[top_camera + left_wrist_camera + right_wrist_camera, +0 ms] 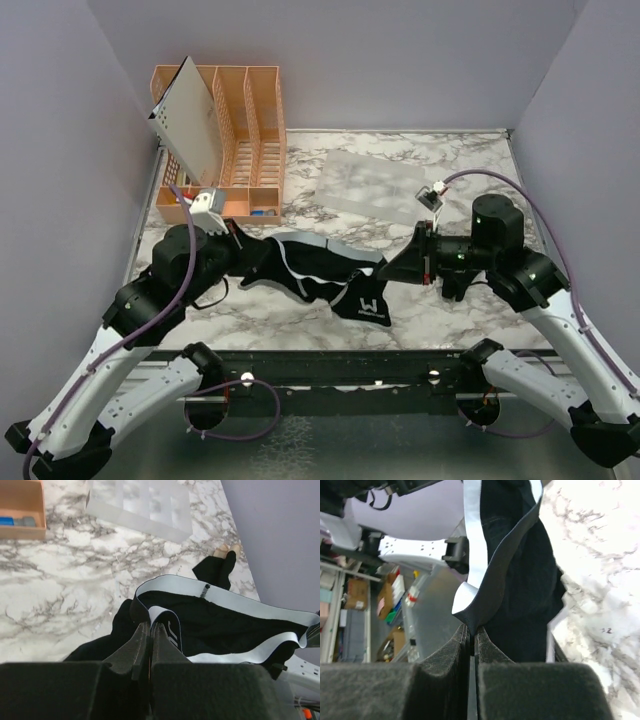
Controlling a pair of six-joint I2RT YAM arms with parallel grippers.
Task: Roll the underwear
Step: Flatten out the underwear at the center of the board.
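Showing black on the underwear (310, 272), pale grey on its band (250, 607), grey-veined white marble on the table (470, 310), orange on the rack (262, 110).

The underwear (315, 270) is stretched between the left jaws and the right jaws, both clamped on it, and bars the middle of the counter (440, 320) from side to side. Bare marble lies open in front of it and between it and the back wall on the right. Behind it a translucent compartment tray (372, 185) lies flat and low. An orange slotted organizer (255, 130) fills the back left corner, with a pale perforated panel (190, 118) leaning on it. Lavender walls (60, 150) close in left, right and back.
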